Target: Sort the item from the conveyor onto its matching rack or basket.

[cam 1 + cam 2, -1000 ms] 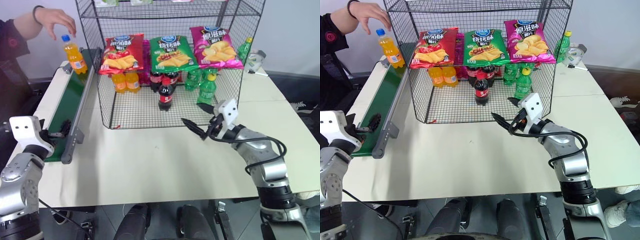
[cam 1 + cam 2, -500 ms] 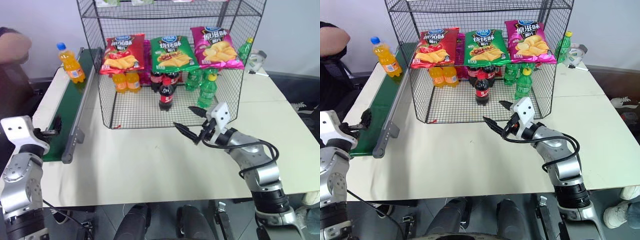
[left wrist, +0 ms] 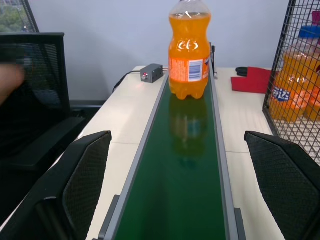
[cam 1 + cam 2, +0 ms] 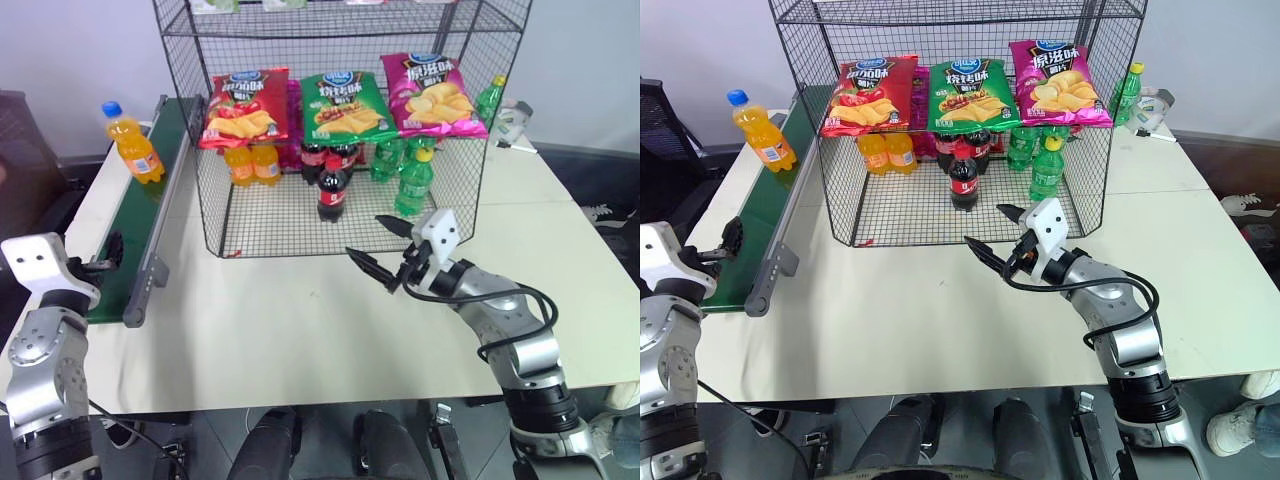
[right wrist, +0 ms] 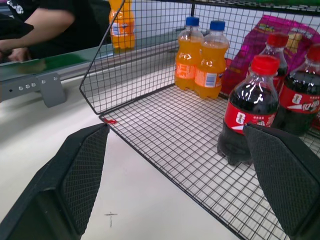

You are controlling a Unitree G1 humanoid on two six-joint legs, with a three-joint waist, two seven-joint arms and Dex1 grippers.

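The orange soda bottle (image 4: pixel 133 143) is seen upright on the far stretch of the conveyor (image 4: pixel 137 225), apart from both grippers. The left gripper (image 3: pixel 182 195) is held at the near end of the belt, jaws spread wide with nothing between them; in its wrist view the bottle is lined up straight ahead between the two fingers (image 3: pixel 82 182), well up the belt. The right gripper (image 4: pixel 383 250) is held over the white table (image 4: pixel 300 330) just before the open front of the wire rack (image 4: pixel 340 120), also spread wide and empty, well apart from the bottle.

Counts, as far as can be made out:
- One bottle is counted on the belt.
- Two orange soda bottles (image 5: pixel 204 57) are noted side by side on the rack floor, at its conveyor side.
- Cola bottles (image 5: pixel 248 107): one stands forward, at least two behind; exact number not settled.
- Green bottles (image 4: pixel 413 180): several inside the rack, one more outside its far right corner; total unclear.
- Three crisp bags (image 4: pixel 340 105) are hung across the front: red, green, pink.
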